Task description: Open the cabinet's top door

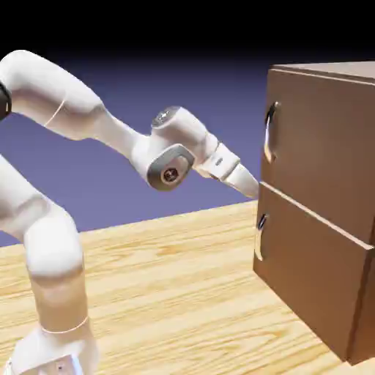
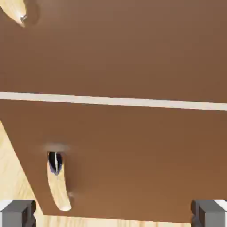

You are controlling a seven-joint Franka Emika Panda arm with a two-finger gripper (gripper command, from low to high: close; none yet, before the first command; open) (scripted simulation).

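The cabinet (image 1: 322,242) is a brown wooden box at the exterior view's right. Its top door (image 1: 322,139) is shut flush, with a curved grey handle (image 1: 271,132) near its left edge. Below a thin seam sits the shorter lower panel (image 1: 307,271) with its own handle (image 1: 261,236). My gripper (image 1: 251,188) hovers just in front of the cabinet at seam height, below the top handle, touching nothing. In the hand view the top door (image 2: 133,48) fills the upper half and its handle (image 2: 15,11) peeks in at the top left. The gripper (image 2: 113,215) is open, with nothing between its fingertips (image 2: 17,213).
The lower panel (image 2: 142,159) and its shiny handle (image 2: 57,181) fill the hand view's lower half. The pale seam (image 2: 133,102) runs across the middle. A light wooden table (image 1: 168,293) carries the cabinet and the arm's base.
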